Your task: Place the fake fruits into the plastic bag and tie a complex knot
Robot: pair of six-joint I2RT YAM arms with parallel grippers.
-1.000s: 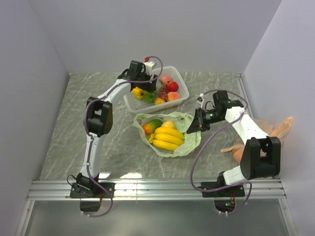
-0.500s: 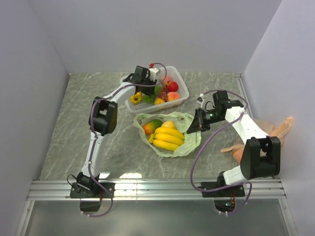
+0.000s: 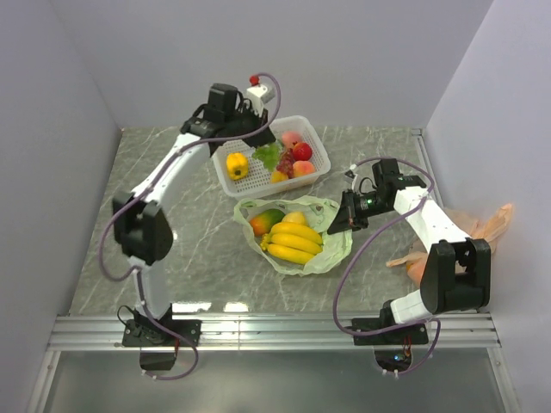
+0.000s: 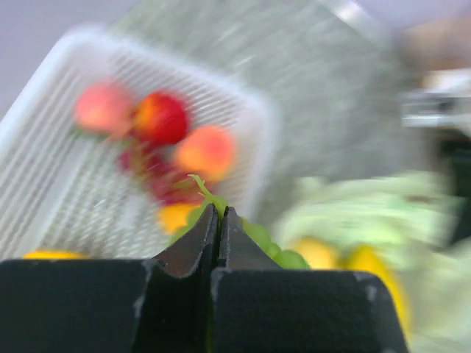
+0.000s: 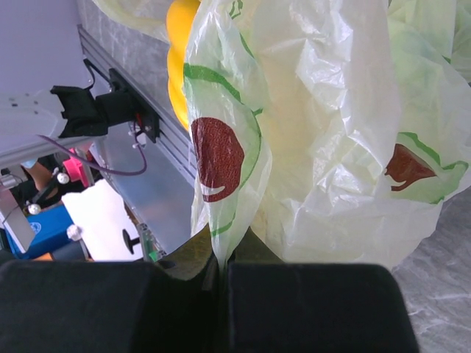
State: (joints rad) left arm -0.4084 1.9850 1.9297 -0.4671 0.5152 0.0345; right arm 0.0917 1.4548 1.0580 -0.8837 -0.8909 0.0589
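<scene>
Over by the far edge of the surface [image 3: 379, 155], the left pincer [image 4: 219, 209] hangs above the white basket [image 3: 251, 179]. Its two fingers are pressed together on the thin stem of the green grapes [image 4: 257, 235]. The bunch dangles right under the fingertips, over the middle of the basket (the wrist view is smeared, so I can't say whether it is fully clear of the fruit below). In the basket I can see a yellow fruit [image 3: 237, 163] towards its left end. A red apple [image 3: 302, 151], two peaches [image 3: 291, 138] and some dark grapes [image 3: 284, 162] are crowded at its right end.

The pale green bag [image 3: 331, 249] lies open near the middle of the surface, just nearer than the basket. Inside it are the banana bunch [image 3: 294, 241], a mango [image 3: 265, 221] at the left and a lemon [image 3: 295, 218] behind the bananas.

The right pincer [image 3: 334, 225] is held well above the surface at the bag's right side. Its fingers are shut on a fold of the bag's thin film, which stands up straight out of the tips in the wrist view. The bananas show yellow just beyond that fold.

An orange bag [image 3: 469, 225] lies crumpled at the right edge of the surface, behind the right arm and well apart from the green one.
</scene>
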